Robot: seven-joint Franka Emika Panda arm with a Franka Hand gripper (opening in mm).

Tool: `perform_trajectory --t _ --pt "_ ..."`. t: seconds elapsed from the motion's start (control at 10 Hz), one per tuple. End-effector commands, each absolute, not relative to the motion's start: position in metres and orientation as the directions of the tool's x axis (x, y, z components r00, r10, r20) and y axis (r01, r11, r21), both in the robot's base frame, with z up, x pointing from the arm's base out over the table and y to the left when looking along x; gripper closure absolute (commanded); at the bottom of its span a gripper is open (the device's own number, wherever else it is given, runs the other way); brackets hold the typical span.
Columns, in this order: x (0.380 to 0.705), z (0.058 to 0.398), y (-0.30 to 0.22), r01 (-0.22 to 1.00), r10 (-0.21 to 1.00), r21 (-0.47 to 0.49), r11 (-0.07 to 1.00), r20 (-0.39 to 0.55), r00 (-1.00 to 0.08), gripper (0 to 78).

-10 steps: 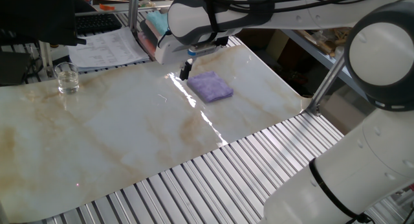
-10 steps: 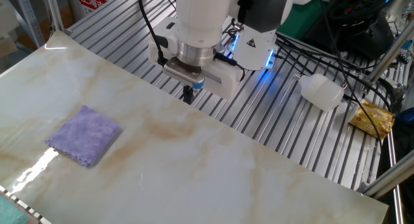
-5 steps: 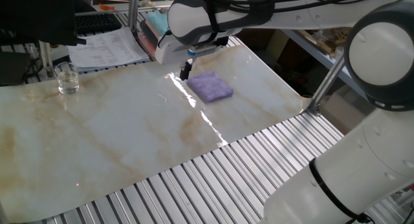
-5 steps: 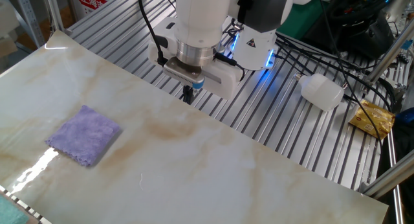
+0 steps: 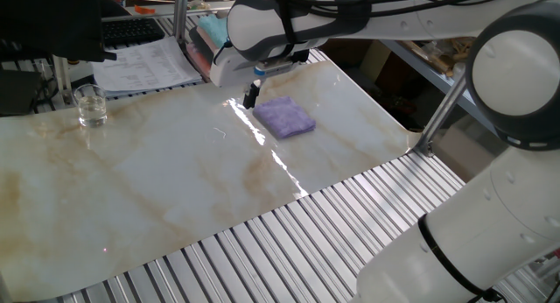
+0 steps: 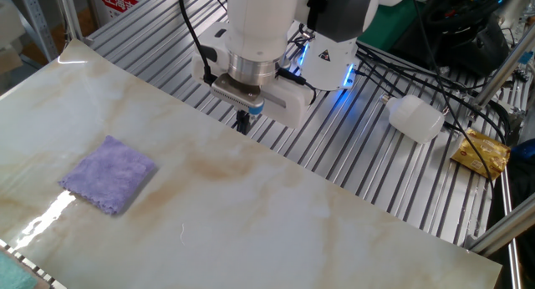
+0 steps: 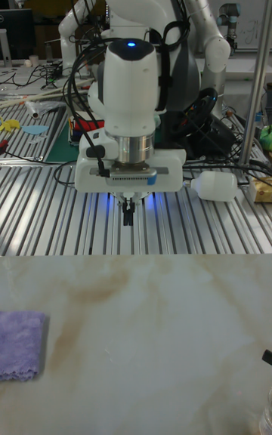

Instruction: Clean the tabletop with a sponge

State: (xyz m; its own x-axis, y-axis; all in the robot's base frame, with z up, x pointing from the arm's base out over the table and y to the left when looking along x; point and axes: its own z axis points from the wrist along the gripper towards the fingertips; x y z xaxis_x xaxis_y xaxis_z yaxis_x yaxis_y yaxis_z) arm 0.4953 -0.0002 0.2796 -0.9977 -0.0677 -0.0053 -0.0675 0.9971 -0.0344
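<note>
The small fuzzy lavender-purple sponge [image 6: 109, 174] is left lying flat on the glossy white marble-look tabletop [image 6: 276, 214], while the black two-finger gripper [image 7: 129, 215] is held pinched together, empty, well apart from it.

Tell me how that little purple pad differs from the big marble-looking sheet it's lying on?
The sponge is small, roughly square, lavender and fuzzy; the tabletop is far wider, white with beige-brown veins.

The sponge looks matte and cloth-like, while the tabletop is glossy and throws back a bright streak of light.

The sponge covers only a patch near one end; the tabletop spreads well beyond it.

Both lie flat, and the gripper touches neither.
</note>
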Motion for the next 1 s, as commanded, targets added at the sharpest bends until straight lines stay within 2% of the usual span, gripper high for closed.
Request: perform_trajectory --t 0.1,1.0 --pt "0.496 0.2808 -0.0003 -0.065 -0.065 -0.034 0.997 -0.009 -0.998 77.6" --pt "0.4985 0.2783 -0.003 -0.046 -0.046 -0.02 0.999 -0.012 -0.999 77.6"
